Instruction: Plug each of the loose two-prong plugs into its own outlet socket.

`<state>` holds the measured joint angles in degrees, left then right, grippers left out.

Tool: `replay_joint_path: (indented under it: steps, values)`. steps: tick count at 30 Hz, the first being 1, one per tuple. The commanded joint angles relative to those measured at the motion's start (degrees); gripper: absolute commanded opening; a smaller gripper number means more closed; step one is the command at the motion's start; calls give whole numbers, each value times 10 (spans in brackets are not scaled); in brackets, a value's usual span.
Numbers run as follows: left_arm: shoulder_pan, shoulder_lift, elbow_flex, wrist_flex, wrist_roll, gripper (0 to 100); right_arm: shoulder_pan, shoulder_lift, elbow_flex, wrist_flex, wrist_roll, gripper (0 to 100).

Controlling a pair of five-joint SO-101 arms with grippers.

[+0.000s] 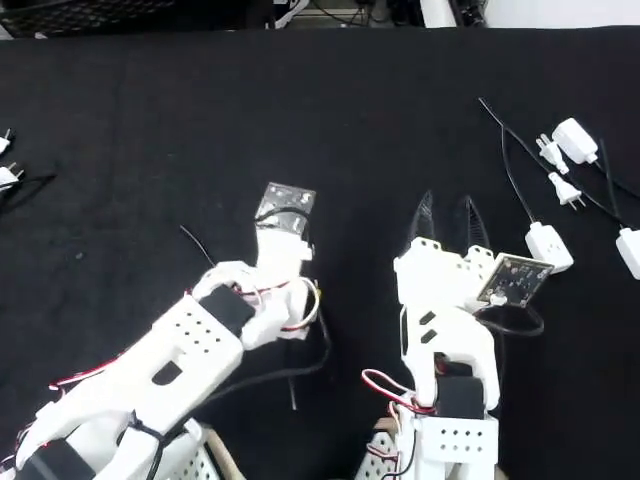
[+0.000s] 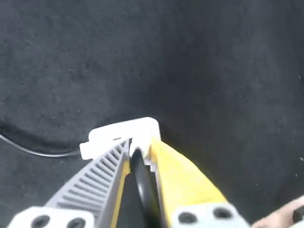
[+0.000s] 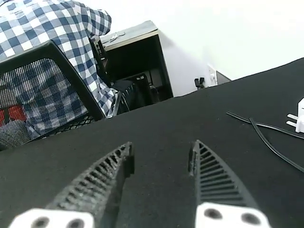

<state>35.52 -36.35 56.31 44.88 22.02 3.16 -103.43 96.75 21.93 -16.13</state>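
Black cloth bench (image 1: 150, 120); taking 12 o'clock as the side far from the arms.

Left gripper (image 2: 137, 145) is near centre, jaws clamped on a white block (image 2: 124, 133). One finger is grey and ribbed, the other yellow. Prongs are hidden, so I can't tell if that block is a plug or a socket. A thin black cord (image 2: 33, 148) leaves the block sideways and lies on the cloth.

Right gripper (image 1: 450, 212) is just toward 3 o'clock of centre, tips pointing at 12, jaws apart, over bare cloth.

Loose parts cluster at 2–3 o'clock:
- white adapter (image 1: 575, 140), farthest out
- first two-prong plug (image 1: 551, 153), just beside the adapter
- second two-prong plug (image 1: 567, 190), near it on the 6 o'clock side
- socket block (image 1: 549, 246), just beside the right arm's camera board (image 1: 515, 280)
- edge block (image 1: 630, 252), white, cut off at the 3 o'clock border

Black cords (image 1: 515, 165) run in from 1 o'clock through the cluster. Both plugs lie loose, apart from the socket block.

At the 9–10 o'clock edge sit a small white piece (image 1: 4, 141) and a second small piece (image 1: 8, 178), both cut off; too small to tell what they are.

Beyond the bench at 12 o'clock: white wall (image 3: 228, 33) and dark cabinet (image 3: 137, 61).
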Motion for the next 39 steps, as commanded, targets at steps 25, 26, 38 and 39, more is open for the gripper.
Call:
replay_joint_path:
  steps: [25,26,38,39]
  values:
    - [-2,2,19,-14,18,31,-6,-26,-1,2,-4,201]
    - [-2,2,26,-23,18,31,-6,-26,-1,2,-4,201]
    - [-2,13,45,-67,20,31,-6,-26,-1,2,-4,201]
    - [-2,24,48,-67,20,31,-6,-26,-1,2,-4,201]
